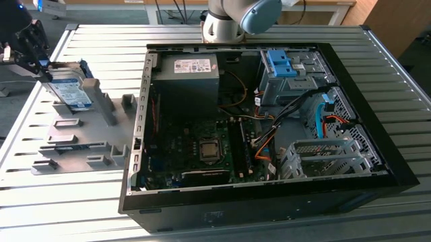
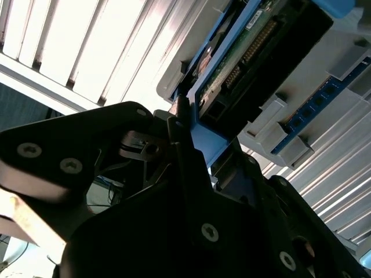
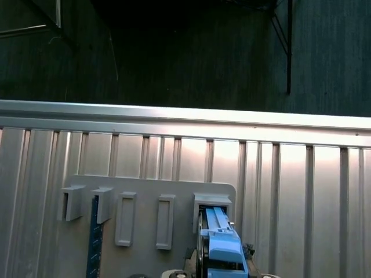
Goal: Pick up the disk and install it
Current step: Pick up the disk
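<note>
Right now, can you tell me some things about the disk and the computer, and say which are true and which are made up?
1. The disk stands upright in the grey holder. True.
2. The disk is inside the computer case. False: it sits in the holder, outside the case, toward the exterior view's left.
3. The gripper is right at the top of the disk. True.
4. The computer case is closed up. False: its side is open and the parts inside show.
</note>
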{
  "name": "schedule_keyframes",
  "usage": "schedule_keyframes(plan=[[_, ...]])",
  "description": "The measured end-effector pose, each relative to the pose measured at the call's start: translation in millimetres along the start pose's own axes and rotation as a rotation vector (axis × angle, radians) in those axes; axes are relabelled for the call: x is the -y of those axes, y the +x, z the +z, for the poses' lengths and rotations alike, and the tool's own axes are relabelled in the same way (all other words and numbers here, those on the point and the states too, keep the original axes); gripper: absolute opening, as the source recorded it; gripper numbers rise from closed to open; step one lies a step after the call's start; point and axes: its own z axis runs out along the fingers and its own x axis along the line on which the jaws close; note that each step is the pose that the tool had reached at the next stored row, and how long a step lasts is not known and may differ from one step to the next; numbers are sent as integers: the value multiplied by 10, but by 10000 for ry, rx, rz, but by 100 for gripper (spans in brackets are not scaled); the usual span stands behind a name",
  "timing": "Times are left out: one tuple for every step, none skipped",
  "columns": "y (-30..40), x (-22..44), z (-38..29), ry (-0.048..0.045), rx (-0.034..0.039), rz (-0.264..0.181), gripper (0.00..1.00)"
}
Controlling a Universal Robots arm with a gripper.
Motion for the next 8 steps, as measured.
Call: schedule_keyframes(plan=[[0, 0, 0, 0, 0, 17, 38], [0, 0, 0, 1, 0, 41, 38], [0, 0, 0, 1, 1, 65, 38], [0, 0, 0, 1, 1, 77, 38], [0, 0, 0, 1, 1, 79, 38], [0, 0, 0, 1, 1, 80, 38], [0, 0, 0, 1, 1, 80, 38], [0, 0, 0, 1, 1, 80, 38]])
